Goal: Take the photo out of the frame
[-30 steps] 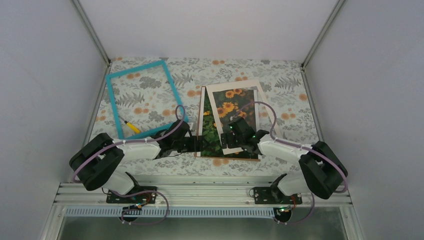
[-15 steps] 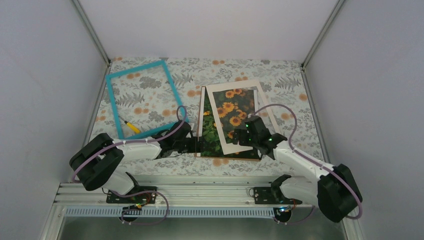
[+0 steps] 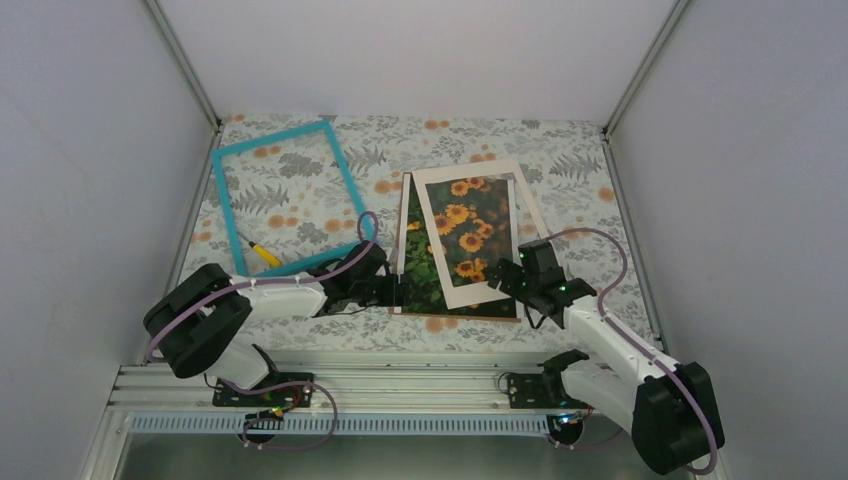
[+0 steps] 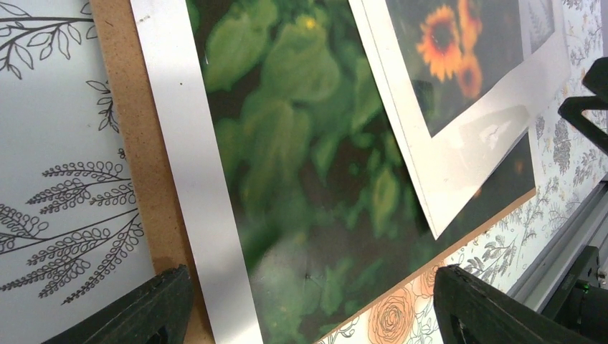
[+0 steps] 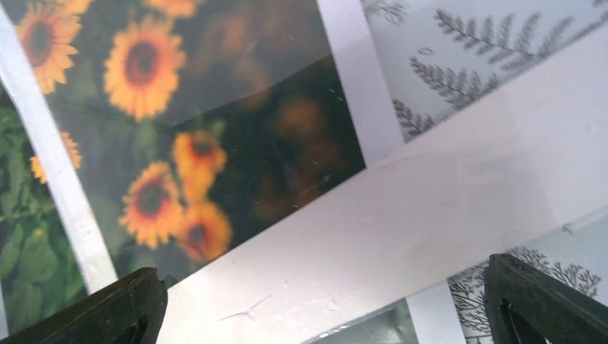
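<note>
Left jaws agape, photo (image 4: 301,179) between, apparently untouched

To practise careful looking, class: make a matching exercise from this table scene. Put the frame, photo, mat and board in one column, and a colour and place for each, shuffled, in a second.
Things:
1. frame
2. photo
3. mat
4. board

Colour and place:
A. brown, lowest layer of the stack
B. turquoise, far left of the table, empty
C. cream-white, lying skewed on top
D. sunflowers and green leaves, middle layer

Pairs: 1-B, 2-D, 3-C, 4-A
</note>
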